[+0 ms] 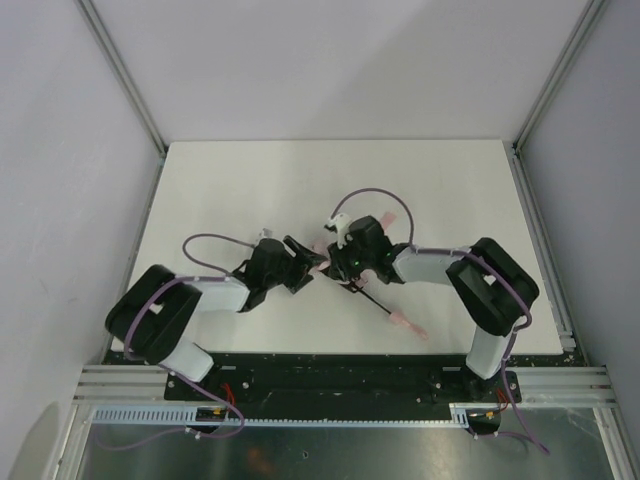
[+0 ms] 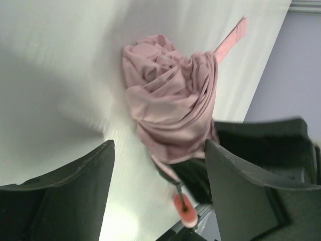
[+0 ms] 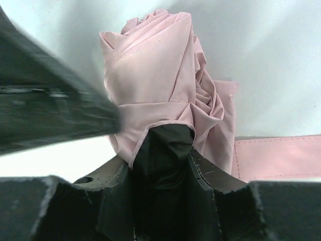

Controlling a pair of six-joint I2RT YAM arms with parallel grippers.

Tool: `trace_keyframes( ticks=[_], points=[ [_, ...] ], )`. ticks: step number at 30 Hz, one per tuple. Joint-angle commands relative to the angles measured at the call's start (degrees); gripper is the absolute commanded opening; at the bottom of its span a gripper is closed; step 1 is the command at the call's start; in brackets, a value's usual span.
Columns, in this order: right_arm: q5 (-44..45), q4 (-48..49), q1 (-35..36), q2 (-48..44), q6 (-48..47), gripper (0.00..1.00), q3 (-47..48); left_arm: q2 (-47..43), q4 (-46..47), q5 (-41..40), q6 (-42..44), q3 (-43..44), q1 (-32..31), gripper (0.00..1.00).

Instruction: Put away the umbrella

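Both your arms bend inward at the elbow and meet over the umbrella [image 2: 170, 100] at the middle of the white table [image 1: 250, 190].
Your left gripper [image 2: 159, 150] stands open, its dark fingers [image 2: 65, 201] wide of the crumpled bundle. Your right gripper [image 3: 161, 165] is clamped on its soft, matte pink folds and black inner cloth. A thin black shaft [image 1: 375, 300] runs near-right to a small pink handle [image 1: 405, 323].
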Motion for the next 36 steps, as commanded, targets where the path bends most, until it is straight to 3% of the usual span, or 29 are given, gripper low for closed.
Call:
trace_keyframes(
  ticks=[1,4,7,19,22,28,33,36],
  points=[
    [-24.6,-8.4,-8.2,6.0,5.0,0.0,-4.3,-7.0,-5.1,0.2,5.2,-2.7,1.9,0.79],
    [-35.7,-5.4,-12.4,8.8,7.6,0.0,-3.8,-7.9,-5.1,2.4,5.6,-2.8,2.5,0.91],
    [-42.3,-4.0,-14.7,11.7,9.8,0.0,-2.9,-5.4,-5.1,5.5,5.6,-0.9,2.5,0.95],
    [-47.1,-3.1,-17.2,16.7,13.2,0.0,-0.3,5.2,-4.3,7.4,0.9,4.7,-0.5,0.99],
    [-47.9,-2.3,-17.4,16.4,14.0,0.0,-0.2,8.2,-4.3,6.5,-1.5,3.9,-0.6,0.91],
    [-47.7,-4.4,-17.6,15.1,12.8,0.0,1.7,11.6,-5.4,4.5,-2.0,2.2,-0.9,0.61],
    [-46.4,-6.1,-17.3,12.8,12.1,0.0,3.1,12.5,-5.6,3.7,-1.1,1.9,-1.1,0.44],
    [-43.7,-7.0,-17.0,11.1,12.4,0.15,4.4,12.4,-5.7,3.4,-0.6,2.0,-1.1,0.33]
  ],
)
